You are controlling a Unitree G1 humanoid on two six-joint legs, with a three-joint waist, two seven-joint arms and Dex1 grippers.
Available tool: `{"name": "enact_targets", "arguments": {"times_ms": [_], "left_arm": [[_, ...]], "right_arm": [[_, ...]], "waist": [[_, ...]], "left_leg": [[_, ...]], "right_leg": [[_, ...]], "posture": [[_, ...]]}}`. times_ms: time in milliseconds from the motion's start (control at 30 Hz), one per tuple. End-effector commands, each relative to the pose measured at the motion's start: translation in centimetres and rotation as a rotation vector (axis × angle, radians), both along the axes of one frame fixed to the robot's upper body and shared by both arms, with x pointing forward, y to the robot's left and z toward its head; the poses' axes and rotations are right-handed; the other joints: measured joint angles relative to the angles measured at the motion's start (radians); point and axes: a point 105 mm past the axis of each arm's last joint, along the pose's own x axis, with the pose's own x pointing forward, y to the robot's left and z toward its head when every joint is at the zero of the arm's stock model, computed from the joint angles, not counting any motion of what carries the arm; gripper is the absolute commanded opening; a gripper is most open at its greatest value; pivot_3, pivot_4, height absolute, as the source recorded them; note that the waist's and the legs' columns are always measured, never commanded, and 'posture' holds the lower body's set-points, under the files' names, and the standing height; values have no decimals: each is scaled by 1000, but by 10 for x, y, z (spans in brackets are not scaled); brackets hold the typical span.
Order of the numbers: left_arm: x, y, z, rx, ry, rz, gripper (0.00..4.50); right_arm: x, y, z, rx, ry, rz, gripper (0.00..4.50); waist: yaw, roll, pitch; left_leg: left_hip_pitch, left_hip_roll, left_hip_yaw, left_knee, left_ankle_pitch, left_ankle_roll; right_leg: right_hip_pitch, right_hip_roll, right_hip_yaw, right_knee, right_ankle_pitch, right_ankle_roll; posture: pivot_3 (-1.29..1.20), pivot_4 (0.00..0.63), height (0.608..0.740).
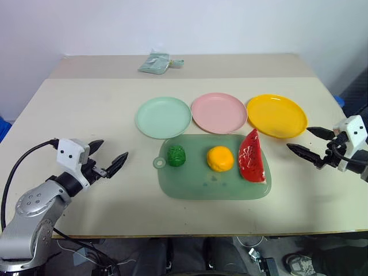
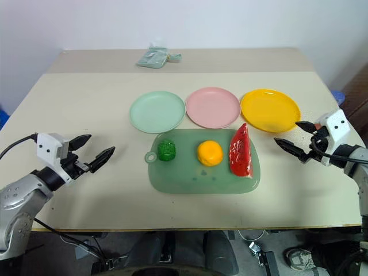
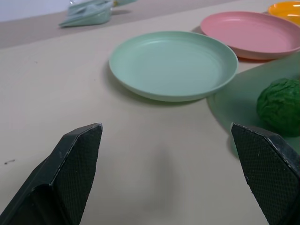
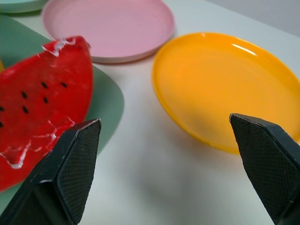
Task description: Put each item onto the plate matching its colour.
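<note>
While all three items lay on the tray, both your grippers hung wide open and empty. Your right gripper was just beside the red slice, whose long axis ran toward the pink plate. Your left gripper was nearer the green lump.

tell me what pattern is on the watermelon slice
Red with small black seed marks on the watermelon slice, plus whitish scuffs; the right wrist view shows it best.

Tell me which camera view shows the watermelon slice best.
The left eye view: the whole watermelon slice lies in sight on the tray. The right eye view shows it likewise; the right wrist view shows it close, but cut off.
</note>
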Motion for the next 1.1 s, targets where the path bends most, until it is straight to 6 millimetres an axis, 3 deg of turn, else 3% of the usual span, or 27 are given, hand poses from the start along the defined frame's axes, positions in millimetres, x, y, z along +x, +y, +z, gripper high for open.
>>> {"name": "enact_targets", "arguments": {"times_ms": [33,133,267,367,500,667,767,967,1100], "left_arm": [[4,-9,11,-7,-35,-59,4500],[10,-16,11,-22,-20,-123,4500],[16,-46,21,-10,-44,-302,4500],[20,-77,23,42,-49,-480,4500],[29,-106,14,118,-33,-640,4500],[38,-120,-7,214,7,-725,4500],[42,-124,-13,238,12,-729,4500],[43,-125,-18,250,30,-721,4500],[43,-122,-21,259,40,-709,3241]], "right_arm": [[-1,-2,24,-21,-102,-34,4481],[3,3,44,37,-166,-32,4481],[3,30,64,65,-181,93,4481],[-9,72,74,139,-139,277,4481],[-27,129,68,139,-71,481,4481],[-48,186,58,186,-46,640,4481],[-54,197,49,213,-31,640,4481],[-59,200,41,224,-13,625,4481],[-58,198,40,222,-17,619,4500]], "waist": [[0,0,0],[0,1,0],[1,1,1],[3,1,1],[0,1,1],[-2,1,1],[1,0,1],[1,0,1],[1,0,1]], "left_leg": [[0,0,0,0,0,0],[0,0,0,0,0,0],[0,0,0,0,0,0],[-1,0,0,0,0,0],[-1,0,0,0,0,0],[-2,0,0,-1,0,0],[-5,0,0,0,0,0],[-7,0,0,3,0,1],[-7,0,0,3,0,1]], "right_leg": [[0,0,0,0,0,0],[0,0,0,0,0,0],[0,0,0,0,0,0],[0,0,0,0,0,0],[-1,0,0,0,0,0],[-3,0,0,0,0,0],[-5,0,0,0,0,0],[-5,0,0,0,0,0],[-6,0,0,1,0,1]], "posture": [[0,150,740],[0,150,740],[0,150,740],[0,150,740],[0,150,740],[0,150,740],[0,150,740],[0,150,740],[0,150,740]]}}
